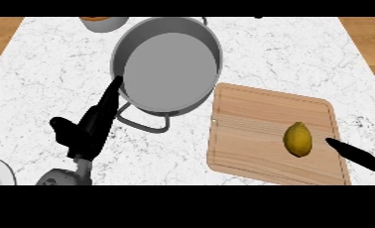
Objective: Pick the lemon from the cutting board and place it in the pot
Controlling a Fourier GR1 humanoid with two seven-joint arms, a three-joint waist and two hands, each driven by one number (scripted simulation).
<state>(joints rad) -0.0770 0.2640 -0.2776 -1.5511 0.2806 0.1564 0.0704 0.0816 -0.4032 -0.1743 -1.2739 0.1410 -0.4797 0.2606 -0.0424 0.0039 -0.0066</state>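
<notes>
Here, one lemon [297, 139], one cutting board [249, 138], one pot [168, 68].

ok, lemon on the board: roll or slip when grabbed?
The lemon is oval and rounded, so a nudge would probably roll it across the flat board. Its skin looks smooth, so it might slip. The right hand is beside it.

We see a white marbled counter [293, 58] carrying a grey pot [168, 68] at its far middle, a wooden cutting board [256, 118] near and to the right, just beside the pot, an orange-filled bowl [104, 22] (cut by the far edge), and a white plate's rim [4, 172] at the near left.
</notes>
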